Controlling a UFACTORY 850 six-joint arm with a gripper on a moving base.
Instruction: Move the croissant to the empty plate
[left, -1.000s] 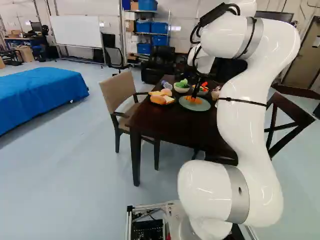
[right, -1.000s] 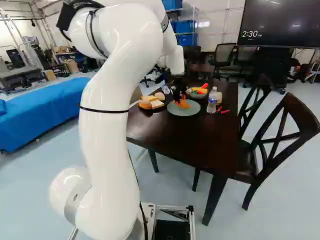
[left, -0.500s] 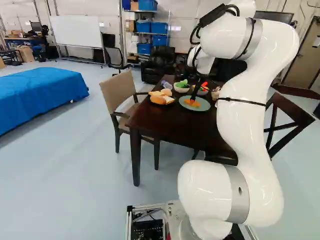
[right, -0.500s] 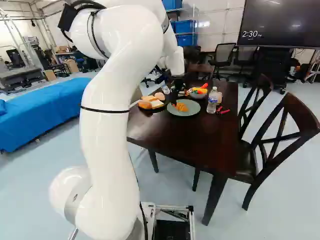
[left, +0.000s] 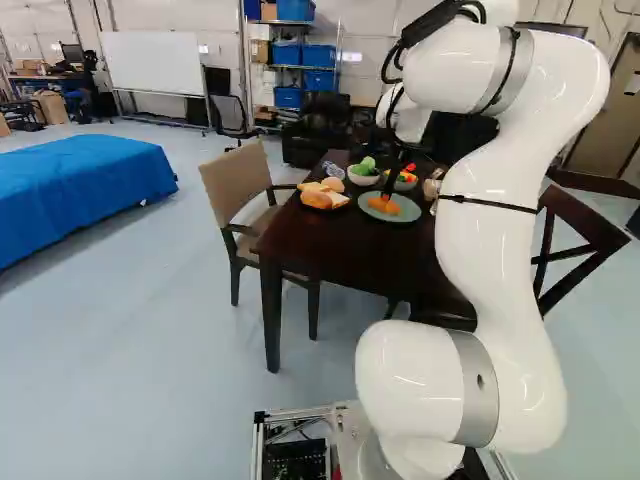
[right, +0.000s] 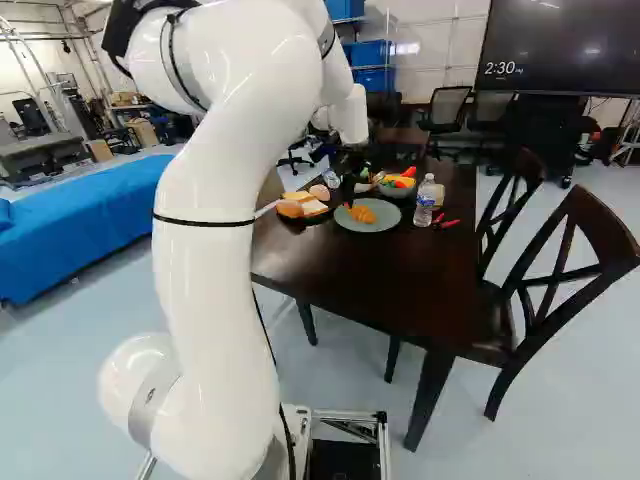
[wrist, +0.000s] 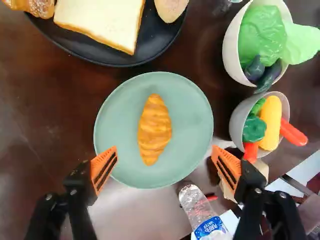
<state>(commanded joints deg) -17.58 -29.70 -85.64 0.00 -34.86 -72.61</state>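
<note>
The gripper (right: 348, 186) hangs over the left part of the green plate (right: 388, 222) in the right base view. Seen from the wrist, the gripper (wrist: 162, 162) stands wide open, with nothing between its orange pads. The croissant (wrist: 154, 129) lies alone near the middle of the green plate (wrist: 120, 157), ahead of the fingers and touched by neither. In the left base view the croissant (left: 383, 206) shows on the same plate, partly behind the dark gripper.
A black plate (wrist: 112, 59) with bread lies beside the green one. Two bowls (wrist: 231, 55) (wrist: 239, 120) hold toy vegetables. A water bottle (right: 425, 200) stands on the dark table (right: 380, 275). Chairs (right: 560, 270) (left: 240, 195) flank the table.
The gripper has opened and let go of the croissant, which now lies on the green plate. The arm has lifted slightly and shifted away from it. The base has not moved.
</note>
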